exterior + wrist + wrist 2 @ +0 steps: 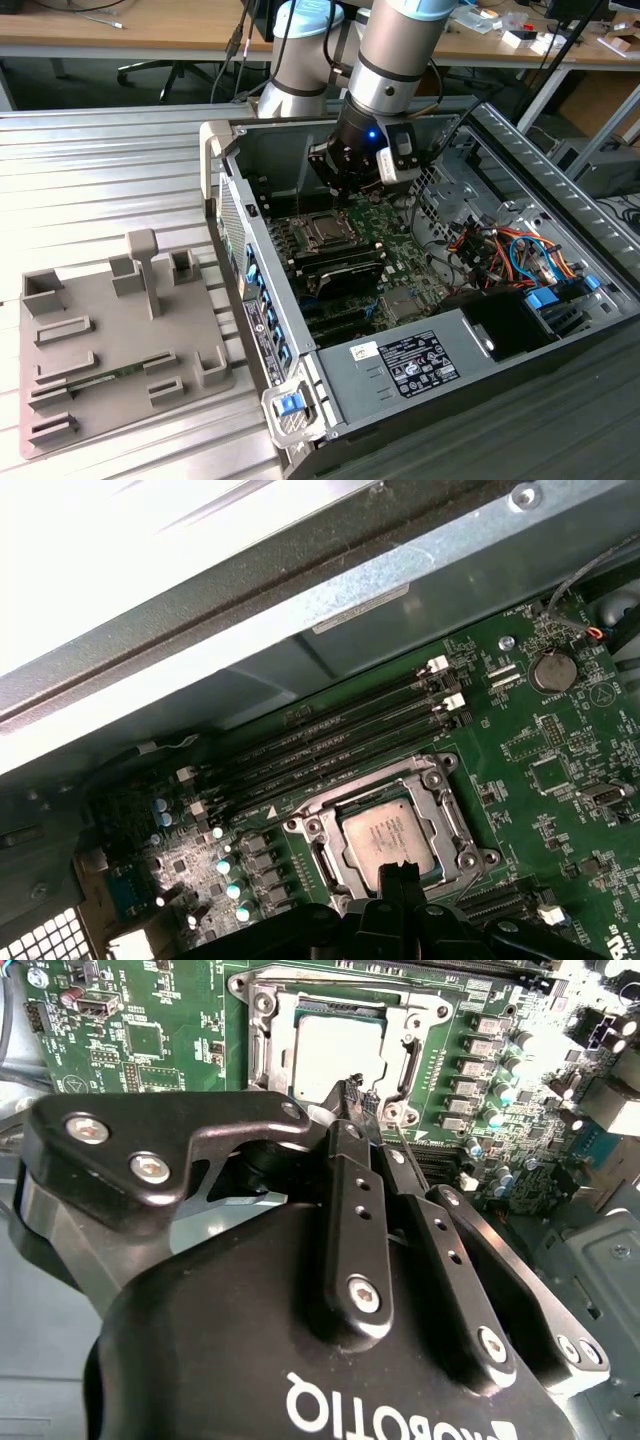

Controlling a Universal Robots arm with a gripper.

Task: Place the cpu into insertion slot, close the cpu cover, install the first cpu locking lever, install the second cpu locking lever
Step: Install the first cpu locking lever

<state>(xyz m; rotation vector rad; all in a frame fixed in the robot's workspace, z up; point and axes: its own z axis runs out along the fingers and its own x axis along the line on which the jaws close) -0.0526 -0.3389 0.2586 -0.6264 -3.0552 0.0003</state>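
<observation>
A: Item one. What do we log for the end effector (400,872)?
B: We log it as narrow. In the first wrist view its two black fingertips sit almost together, poised over one edge of the socket. Nothing is pinched between them.
A: Item two, the cpu (385,832)?
B: We find it seated flat in the socket on the green motherboard (510,740), grey metal top facing up, just beside the fingertips.
A: Item three, the cpu cover (447,815)?
B: We record a silver frame lying flat around the cpu, with the chip's top showing through its open middle.
A: Any lever?
B: In the second wrist view we note one thin wire lever (408,1150) just beside the fingers, at the socket's edge. We cannot tell whether it is latched.
A: What else do we list on the board?
B: A row of long memory slots (330,735) beside the socket, and a round coin cell (553,670) well apart from it.
A: And the wider scene?
B: In the exterior view we list the open computer case (250,290) lying on a ribbed metal tabletop (100,170). The arm (390,60) reaches into it from the far side. A labelled power supply (410,365) sits at the case's near end. A grey fixture tray (110,350) lies on the tabletop, to the exterior view's left of the case.
</observation>
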